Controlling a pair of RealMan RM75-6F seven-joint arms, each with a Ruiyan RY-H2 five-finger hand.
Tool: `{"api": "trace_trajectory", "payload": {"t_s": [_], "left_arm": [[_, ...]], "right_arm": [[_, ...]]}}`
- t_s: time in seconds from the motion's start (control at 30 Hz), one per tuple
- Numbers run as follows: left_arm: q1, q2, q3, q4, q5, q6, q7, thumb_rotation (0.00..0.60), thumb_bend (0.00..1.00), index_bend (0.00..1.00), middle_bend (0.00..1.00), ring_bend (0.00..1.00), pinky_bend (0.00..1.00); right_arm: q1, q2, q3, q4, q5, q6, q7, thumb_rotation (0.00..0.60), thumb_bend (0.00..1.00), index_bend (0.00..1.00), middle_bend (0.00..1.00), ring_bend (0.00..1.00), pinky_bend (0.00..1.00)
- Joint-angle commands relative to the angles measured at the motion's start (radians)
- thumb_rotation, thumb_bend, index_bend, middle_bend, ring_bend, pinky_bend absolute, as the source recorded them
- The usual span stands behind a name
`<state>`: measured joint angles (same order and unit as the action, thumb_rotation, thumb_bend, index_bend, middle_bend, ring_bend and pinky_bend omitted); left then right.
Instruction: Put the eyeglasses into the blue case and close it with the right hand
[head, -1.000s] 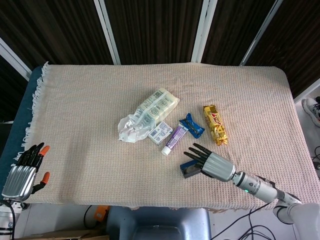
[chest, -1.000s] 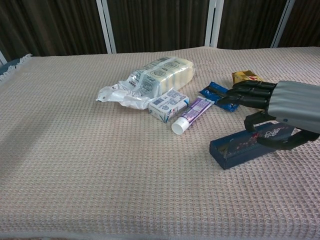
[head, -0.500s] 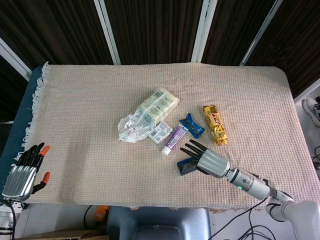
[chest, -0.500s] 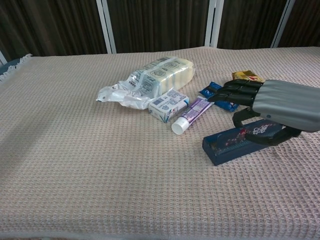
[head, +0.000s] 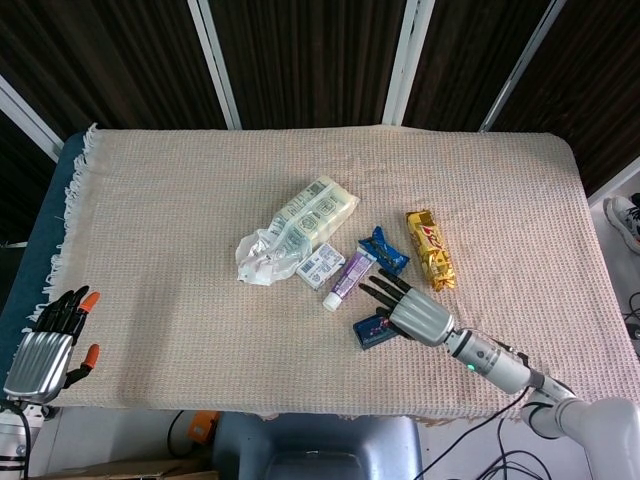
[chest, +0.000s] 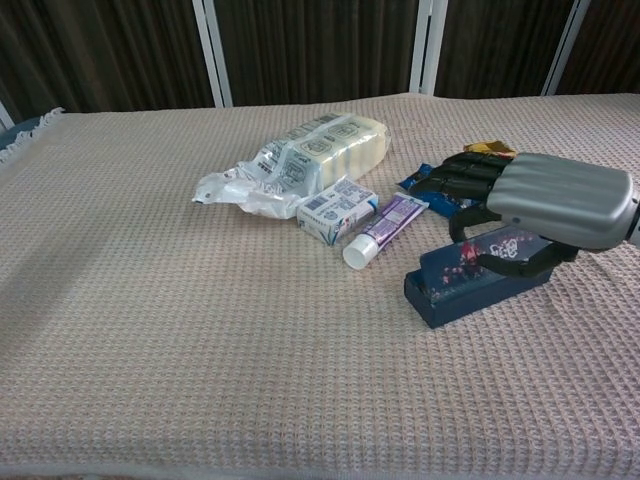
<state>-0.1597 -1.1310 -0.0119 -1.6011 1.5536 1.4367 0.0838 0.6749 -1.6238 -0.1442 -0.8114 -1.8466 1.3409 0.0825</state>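
While the left robot hand (head: 47, 341) just sits open at the lower left of the head view, fingers spread, the right robot hand (chest: 520, 205) lies palm-down over the blue case (chest: 470, 281), thumb curled against its side. Case looks partly open, but can't see what's inside. Only the chest view shows that thumb; the toothpaste tube (chest: 383, 227) lies just left.

The right robot hand (chest: 530, 205) has a smooth, rounded silver-grey shell over its back and slim black fingers (chest: 462, 178). Behind it runs a silver cylindrical wrist, then a white forearm segment (a small green light glows on the wrist). The left robot hand (head: 45, 350) has a ribbed silver back, black fingers and orange fingertips (head: 90, 298).
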Motion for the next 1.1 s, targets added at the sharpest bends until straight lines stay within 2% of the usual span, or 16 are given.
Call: {"api": "trace_trajectory", "payload": {"t_s": [0.03,0.3,0.4,0.73,0.83,1.0,1.1], "left_arm": [[0.001,0.001,0.001,0.000,0.001,0.001,-0.003,0.600,0.43,0.00,0.00,0.00,0.14],[0.004,0.004,0.002,0.001,0.009,0.010,-0.011,0.600,0.42,0.00,0.00,0.00,0.14],[0.006,0.005,0.002,0.002,0.009,0.014,-0.014,0.600,0.42,0.00,0.00,0.00,0.14],[0.006,0.002,0.003,0.001,0.014,0.016,-0.005,0.600,0.42,0.00,0.00,0.00,0.14],[0.012,0.001,-0.001,0.005,0.019,0.034,-0.013,0.600,0.42,0.00,0.00,0.00,0.14],[0.020,-0.014,-0.013,0.044,0.051,0.090,-0.053,0.600,0.42,0.00,0.00,0.00,0.13],[0.020,-0.017,-0.014,0.051,0.056,0.097,-0.058,0.600,0.42,0.00,0.00,0.00,0.13]], "right_arm": [[0.010,0.006,0.014,-0.021,0.015,-0.023,-0.016,0.600,0.44,0.54,0.14,0.00,0.04],[0.018,0.017,0.035,-0.054,0.042,-0.066,-0.049,0.600,0.40,0.51,0.12,0.00,0.04],[0.014,0.023,0.042,-0.065,0.043,-0.051,-0.050,0.600,0.40,0.51,0.12,0.00,0.03],[-0.024,0.088,0.056,-0.165,0.065,-0.015,-0.098,0.600,0.28,0.45,0.10,0.00,0.03],[-0.089,0.163,0.058,-0.298,0.098,0.042,-0.133,0.600,0.26,0.33,0.08,0.00,0.02],[-0.285,0.353,0.019,-0.593,0.158,0.223,-0.278,0.600,0.25,0.16,0.03,0.00,0.00],[-0.312,0.378,0.012,-0.631,0.169,0.240,-0.292,0.600,0.25,0.13,0.01,0.00,0.00]]}}
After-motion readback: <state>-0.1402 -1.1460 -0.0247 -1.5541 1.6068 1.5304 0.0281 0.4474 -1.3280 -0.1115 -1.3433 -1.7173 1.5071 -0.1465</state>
